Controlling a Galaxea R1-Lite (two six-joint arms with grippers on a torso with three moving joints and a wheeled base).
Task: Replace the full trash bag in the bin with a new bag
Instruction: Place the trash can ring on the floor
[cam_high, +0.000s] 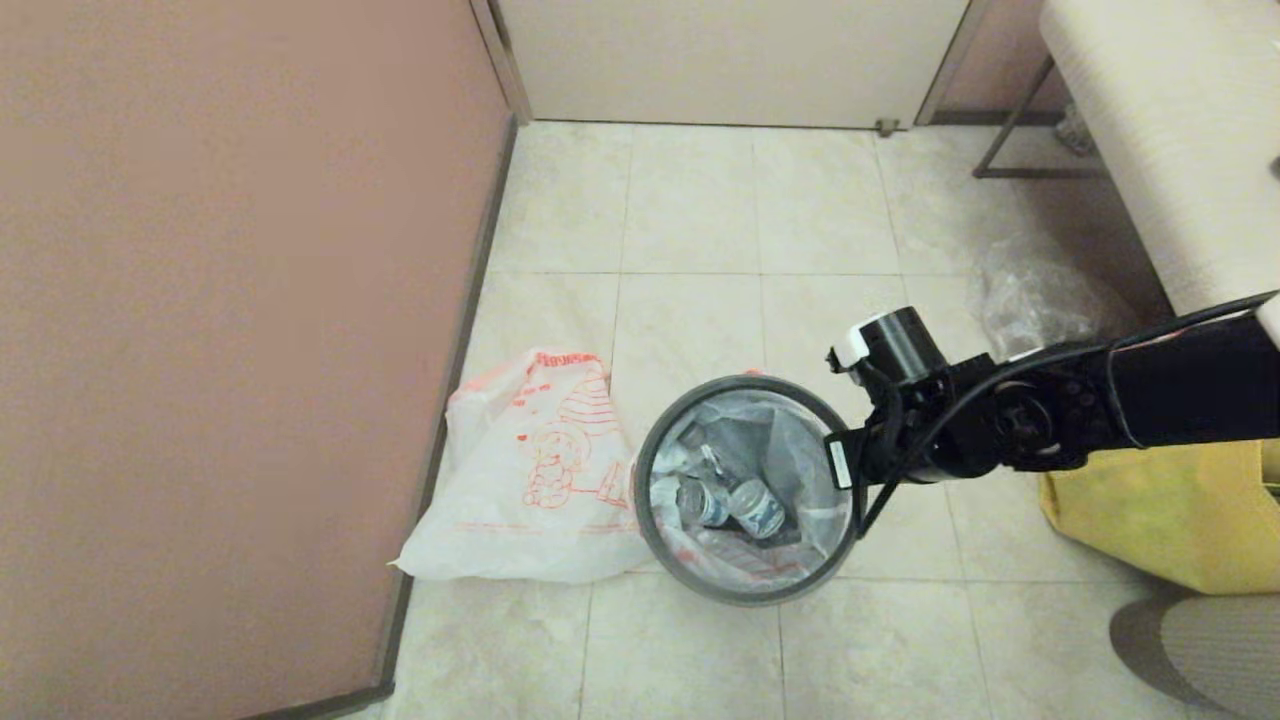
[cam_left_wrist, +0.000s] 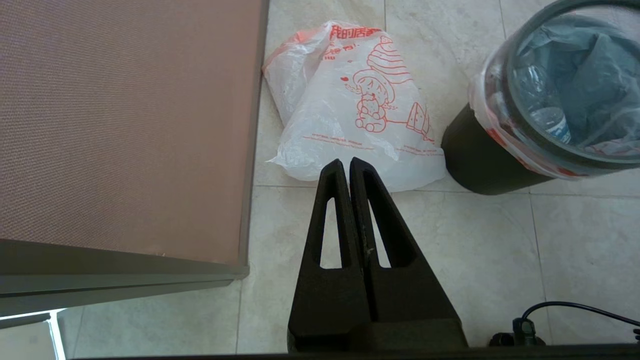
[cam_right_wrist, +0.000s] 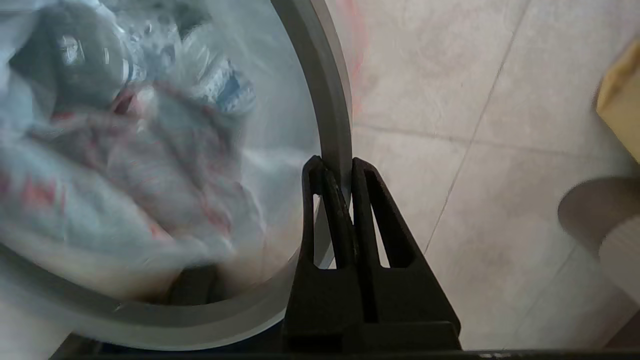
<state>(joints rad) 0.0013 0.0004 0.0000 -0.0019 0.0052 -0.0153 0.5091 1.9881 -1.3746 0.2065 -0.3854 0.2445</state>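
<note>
Rt gripper (cam_right_wrist: 339, 170) clamped shut on the grey hoop (cam_right_wrist: 336, 100) at the bin's (cam_left_wrist: 475, 160) rim, on the side nearest the rt arm; one finger inside the ring, one outside, hoop pinched between. Probably gripped there because the hoop pins the liner's mouth over the rim, so it has to come off before the bag can come out. That's a judgement, not seen.

Full trash bag (cam_high: 745, 470) seated in the bin, mouth folded over the rim w/ red-orange print showing under the hoop; bottles visible inside. Not lifted yet by the look of it.

Bin standing upright on the floor tiles, roughly mid-floor, near the robot. New bag (cam_high: 530, 480) lying limp and flat on the floor just beside the bin, on its left, up against the base of the pink wall panel; cartoon print facing up. Likely parked there to be w/in reach of the left arm once the bin is empty.

Left gripper (cam_left_wrist: 346, 165) shut, holding nothing, hanging above the floor w/ tips pointed toward the near edge of the new bag; idle.

Clear crumpled bag (cam_high: 1030, 300) on the floor farther back on the right, near the bench leg; yellow bag (cam_high: 1160, 510) on the floor under the rt arm. Both well apart from the new bag.

Risk: thin film may snag or tear if hoop is pulled up crooked.
</note>
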